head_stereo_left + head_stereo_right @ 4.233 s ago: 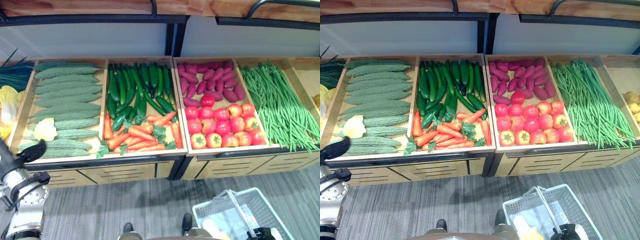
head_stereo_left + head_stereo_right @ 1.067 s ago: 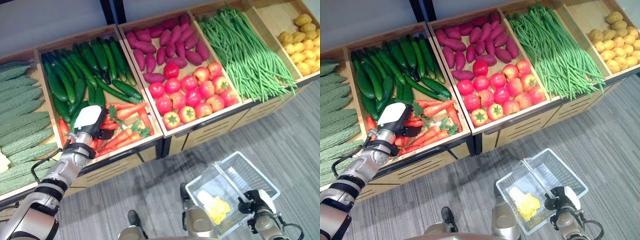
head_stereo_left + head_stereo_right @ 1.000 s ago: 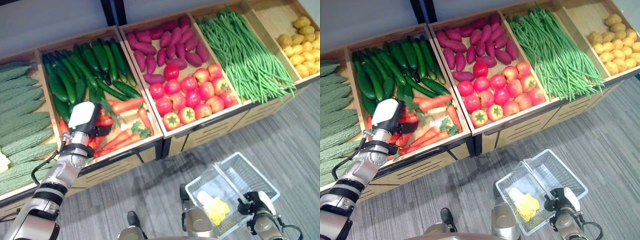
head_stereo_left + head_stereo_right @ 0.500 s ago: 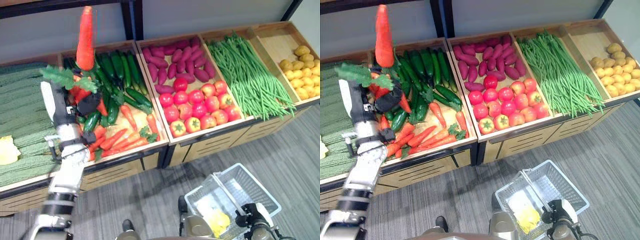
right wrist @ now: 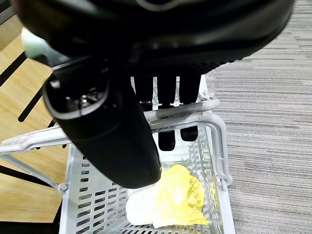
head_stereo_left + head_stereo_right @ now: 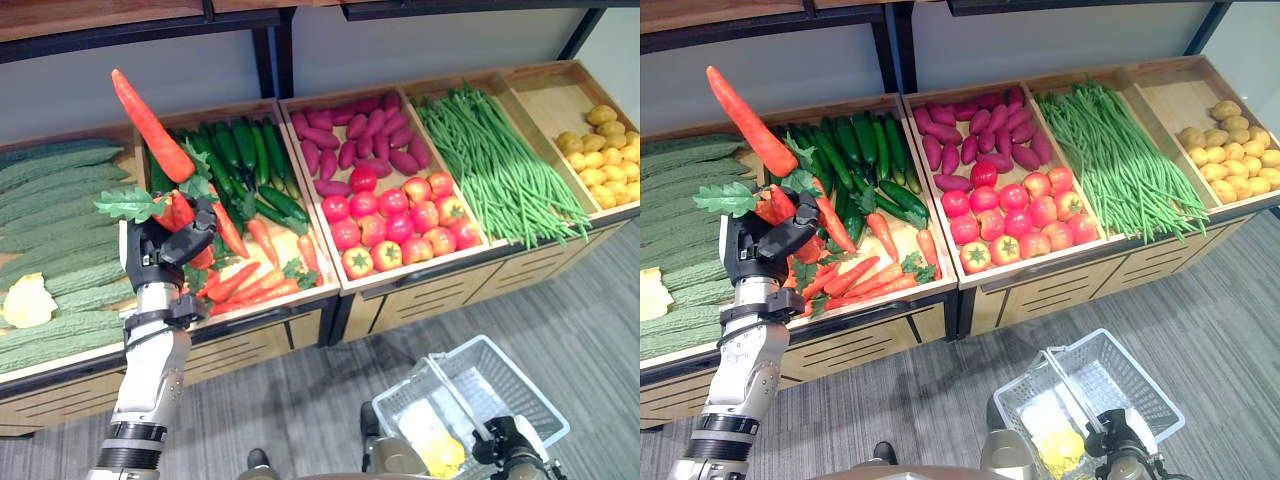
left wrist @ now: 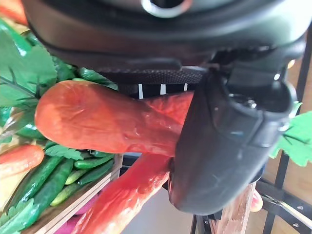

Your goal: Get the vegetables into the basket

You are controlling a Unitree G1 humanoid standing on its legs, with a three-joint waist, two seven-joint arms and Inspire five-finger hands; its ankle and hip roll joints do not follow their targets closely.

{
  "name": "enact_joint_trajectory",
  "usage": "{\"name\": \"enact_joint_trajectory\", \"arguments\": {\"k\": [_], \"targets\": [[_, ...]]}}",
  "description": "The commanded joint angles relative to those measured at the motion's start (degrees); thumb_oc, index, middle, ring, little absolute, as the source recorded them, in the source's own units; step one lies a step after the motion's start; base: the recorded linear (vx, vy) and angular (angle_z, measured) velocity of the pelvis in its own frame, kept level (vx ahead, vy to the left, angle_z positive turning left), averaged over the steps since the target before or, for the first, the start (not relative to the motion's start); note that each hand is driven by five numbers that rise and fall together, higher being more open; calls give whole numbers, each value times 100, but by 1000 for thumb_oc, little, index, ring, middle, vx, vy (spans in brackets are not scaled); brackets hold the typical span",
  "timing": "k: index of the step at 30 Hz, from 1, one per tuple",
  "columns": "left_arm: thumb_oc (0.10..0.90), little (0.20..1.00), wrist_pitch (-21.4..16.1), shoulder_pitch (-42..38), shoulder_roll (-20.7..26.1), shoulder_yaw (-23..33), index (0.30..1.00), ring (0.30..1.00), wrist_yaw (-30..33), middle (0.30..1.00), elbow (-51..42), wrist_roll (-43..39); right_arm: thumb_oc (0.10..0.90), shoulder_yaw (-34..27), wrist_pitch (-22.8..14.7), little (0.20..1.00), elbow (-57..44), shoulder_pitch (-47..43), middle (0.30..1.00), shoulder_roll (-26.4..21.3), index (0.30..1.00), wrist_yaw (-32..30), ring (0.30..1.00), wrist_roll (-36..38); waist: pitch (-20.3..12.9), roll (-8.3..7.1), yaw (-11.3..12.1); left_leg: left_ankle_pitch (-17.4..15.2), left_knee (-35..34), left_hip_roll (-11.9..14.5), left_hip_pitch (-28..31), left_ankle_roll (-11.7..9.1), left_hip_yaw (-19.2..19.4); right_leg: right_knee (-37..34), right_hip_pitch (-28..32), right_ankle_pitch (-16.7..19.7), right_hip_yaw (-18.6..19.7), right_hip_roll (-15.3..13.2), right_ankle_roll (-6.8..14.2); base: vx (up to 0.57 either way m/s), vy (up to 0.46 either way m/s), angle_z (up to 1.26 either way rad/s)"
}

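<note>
Left hand (image 6: pixel 160 258) raised above the front edge of the produce stand, fingers and thumb curled tight around a bunch of carrots (image 6: pixel 152 130). Longest carrot pointing up and away from the hand, toward the back wall; green leaves (image 6: pixel 128 204) fanning out just beside the knuckles. From the left wrist camera, at least two orange carrot bodies (image 7: pixel 105 122) clamped between palm and thumb (image 7: pixel 222 151). Directly beyond and below the hand, a wooden crate (image 6: pixel 930 290) holding loose carrots (image 6: pixel 865 278) in front and dark cucumbers (image 6: pixel 245 160) behind. Further out on the hand's outer side, pale green bitter gourds (image 6: pixel 60 190). On its inner side, in turn, purple sweet potatoes (image 6: pixel 345 135) over red tomatoes (image 6: pixel 395 215), then long green beans (image 6: pixel 500 170), then small yellow potatoes (image 6: pixel 595 150).

Right hand (image 5: pixel 105 122) low near the floor, well apart from the left, fingers wrapped over the handle (image 5: pixel 185 119) of a light grey plastic basket (image 6: pixel 520 385). From the right wrist camera, a yellow and white leafy item (image 5: pixel 168 200) lying on the basket bottom, possibly a cabbage; too indistinct to be sure.
</note>
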Motion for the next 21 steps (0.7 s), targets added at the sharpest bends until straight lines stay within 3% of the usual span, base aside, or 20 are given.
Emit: {"name": "enact_joint_trajectory", "arguments": {"k": [1, 6, 9, 10, 12, 15, 21], "targets": [[400, 300, -323, -632, 577, 312, 300, 300, 91, 300, -119, 766, 400, -51, -179, 300, -78, -154, 300, -433, 300, -174, 300, -100, -108, -231, -27, -392, 8, 75, -67, -35, -38, 33, 499, -684, -314, -378, 446, 0, 0, 0], [400, 300, -83, -661, 968, 299, 300, 300, 110, 300, 154, 1416, 400, -82, -174, 300, -89, -151, 300, -491, 300, -158, 300, -94, -84, -208, -33, -384, 8, 65, -90, -33, -36, 33, 471, -667, -308, -380, 461, 0, 0, 0], [400, 300, 225, -672, 1520, 294, 300, 300, 204, 300, 517, 2600, 400, -86, -195, 300, -192, -98, 300, -519, 300, -156, 300, -92, -75, -193, -44, -378, 8, 67, -84, -38, -9, 33, 455, -648, -301, -379, 479, 0, 0, 0], [400, 300, 226, -679, 1522, 287, 300, 300, 212, 300, 521, 2612, 400, -86, -195, 300, -191, -99, 300, -513, 300, -157, 300, -92, -74, -199, -42, -379, 8, 66, -84, -38, -10, 33, 456, -649, -301, -380, 479, 0, 0, 0], [400, 300, 421, -694, 1943, 275, 300, 300, 239, 300, 720, 3592, 400, -116, -228, 300, -261, -51, 300, -521, 300, -153, 300, -110, -76, -197, -49, -388, 8, 62, -74, -45, -4, 33, 466, -646, -307, -380, 488, 0, 0, 0], [400, 300, 510, -768, 2204, 178, 300, 300, 328, 300, 870, 4307, 400, -165, -249, 300, -194, -27, 300, -517, 300, -203, 300, -108, -98, -196, -47, -399, 8, 54, -79, -50, -1, 33, 472, -651, -320, -385, 509, 0, 0, 0], [400, 300, 570, -907, 2236, 75, 300, 300, 525, 300, 1211, 4533, 400, -136, -238, 300, -163, -70, 300, -525, 300, -261, 300, -151, -106, -190, -86, -392, 8, 52, -75, -56, 19, 33, 453, -640, -297, -383, 518, 0, 0, 0]]}}
